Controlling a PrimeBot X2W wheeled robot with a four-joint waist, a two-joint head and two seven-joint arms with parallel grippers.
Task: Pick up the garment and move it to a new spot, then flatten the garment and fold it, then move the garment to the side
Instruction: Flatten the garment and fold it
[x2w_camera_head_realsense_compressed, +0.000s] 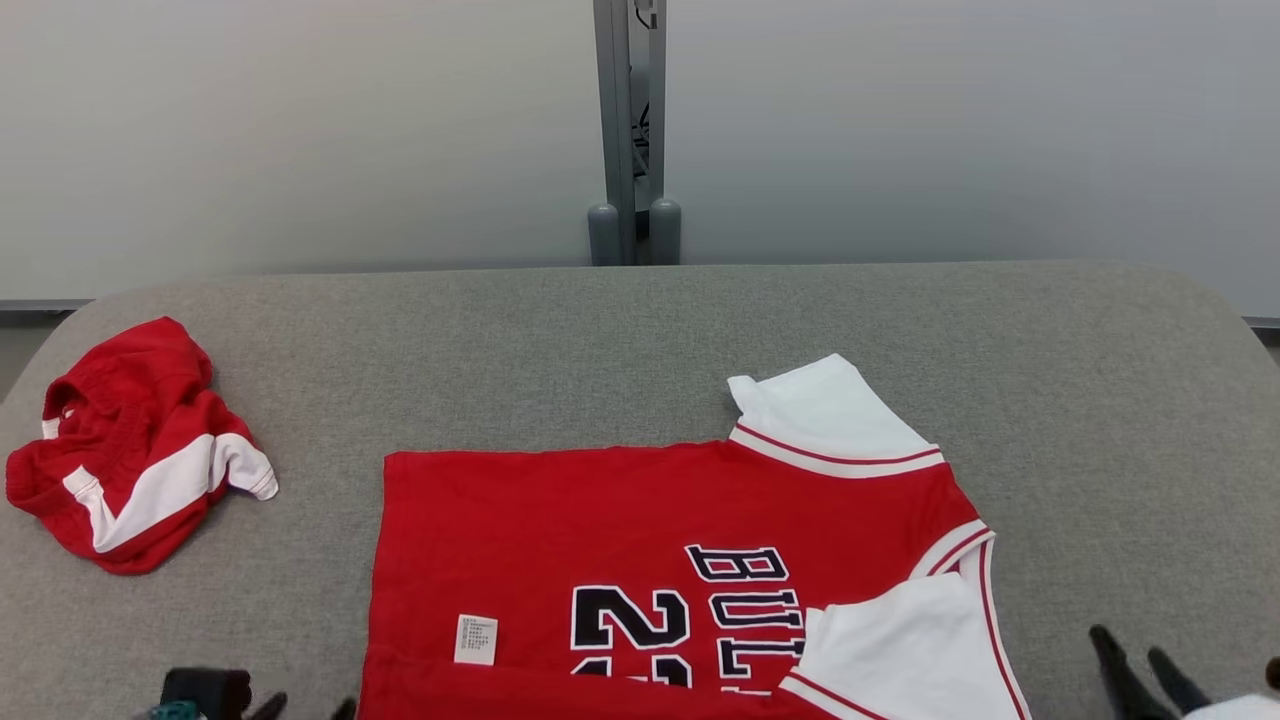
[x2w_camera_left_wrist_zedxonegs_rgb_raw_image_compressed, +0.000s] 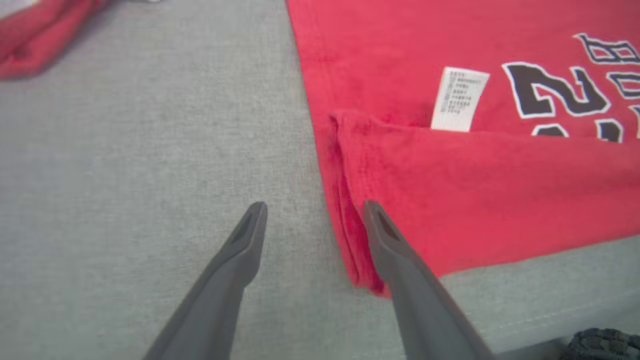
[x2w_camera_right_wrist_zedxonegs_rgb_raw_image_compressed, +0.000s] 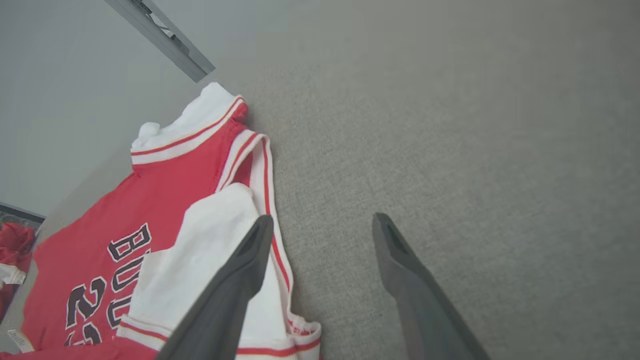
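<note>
Garment (x2w_camera_head_realsense_compressed: 560, 520): lay on table (x2w_camera_head_realsense_compressed: 1100, 400).
Left end effector (x2w_camera_left_wrist_zedxonegs_rgb_raw_image_compressed: 312, 215): stood spread at folded corner (x2w_camera_left_wrist_zedxonegs_rgb_raw_image_compressed: 350, 250).
Right end effector (x2w_camera_right_wrist_zedxonegs_rgb_raw_image_compressed: 322, 225): stood spread beside sleeve (x2w_camera_right_wrist_zedxonegs_rgb_raw_image_compressed: 200, 240).

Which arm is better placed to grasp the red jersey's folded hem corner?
Left. The left fingers, open, straddle the jersey's hem edge; the right fingers, open, are by the white sleeve.

The head view's bottom edge is cutting off the near side of the garment (x2w_camera_head_realsense_compressed: 560, 530), whose folded hem (x2w_camera_left_wrist_zedxonegs_rgb_raw_image_compressed: 475, 190) is covering part of the number (x2w_camera_left_wrist_zedxonegs_rgb_raw_image_compressed: 565, 92). I am finding the print on the tag (x2w_camera_head_realsense_compressed: 476, 639) too small to read. In the left wrist view the crumpled red cloth (x2w_camera_left_wrist_zedxonegs_rgb_raw_image_compressed: 35, 35) is blurring, and a dark thing (x2w_camera_left_wrist_zedxonegs_rgb_raw_image_compressed: 600, 345) is getting cropped beyond telling.
</note>
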